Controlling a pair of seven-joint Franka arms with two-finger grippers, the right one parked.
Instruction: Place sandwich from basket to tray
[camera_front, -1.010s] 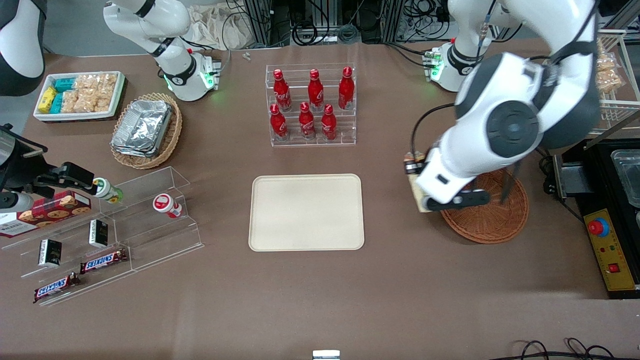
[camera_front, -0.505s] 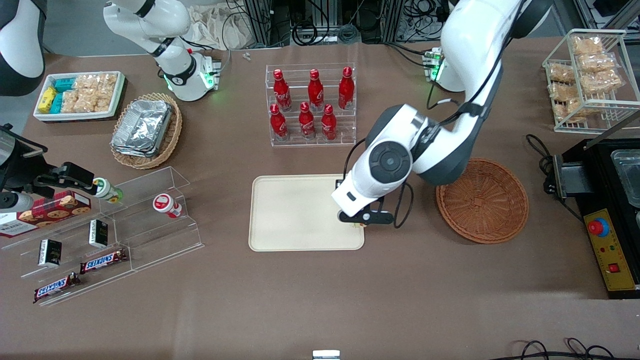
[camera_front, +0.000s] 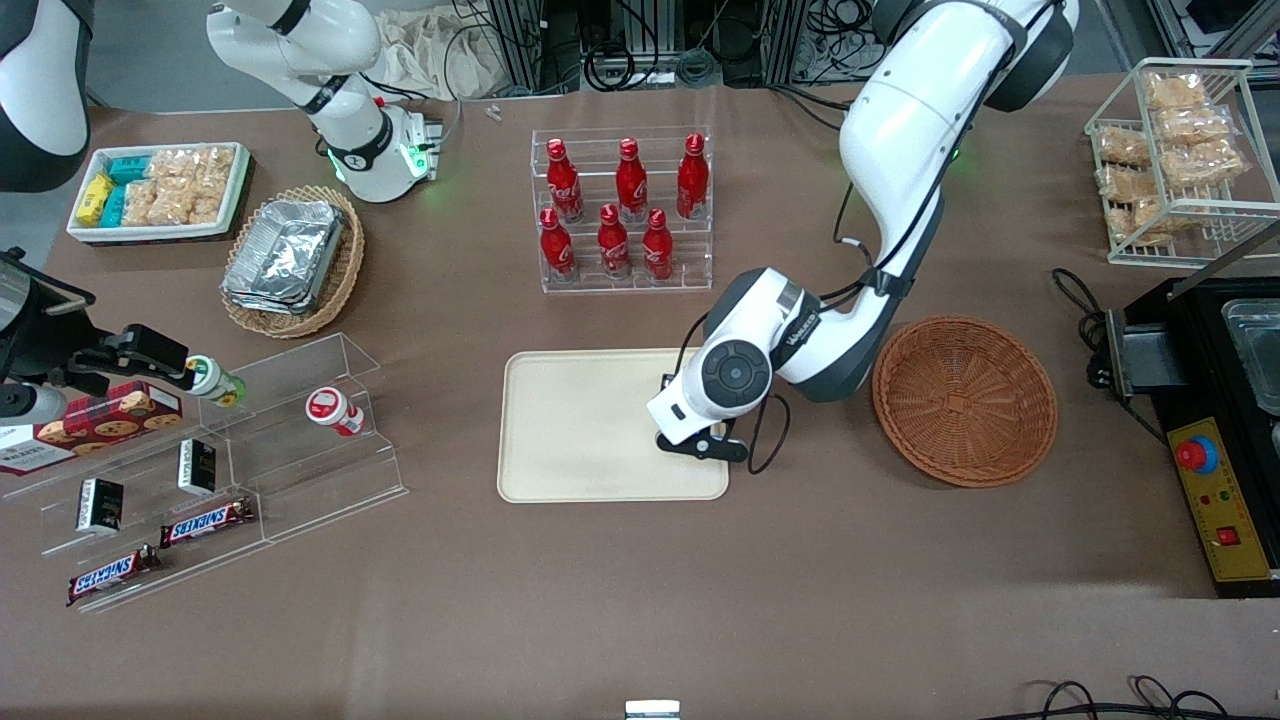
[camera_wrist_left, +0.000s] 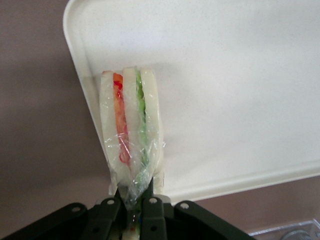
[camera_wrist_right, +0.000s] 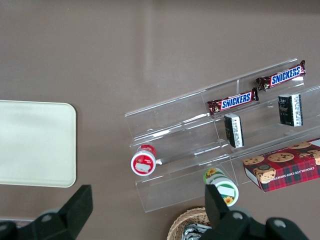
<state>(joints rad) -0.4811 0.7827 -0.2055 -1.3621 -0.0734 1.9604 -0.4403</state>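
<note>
Lowered since before, claw (camera_wrist_left: 134, 212) pinching clear-wrapped wedge sandwich (camera_wrist_left: 131, 145), over smooth cream tray (camera_front: 580, 420)

the clear-wrapped sandwich (camera_wrist_left: 131, 145), pale bread with orange-red and green filling, hangs on edge in the gripper (camera_wrist_left: 134, 206), pinched by its wrap, over the tray (camera_front: 590, 425) corner nearest the basket (camera_front: 965, 400). the reddish-brown wicker basket holds nothing.
</note>
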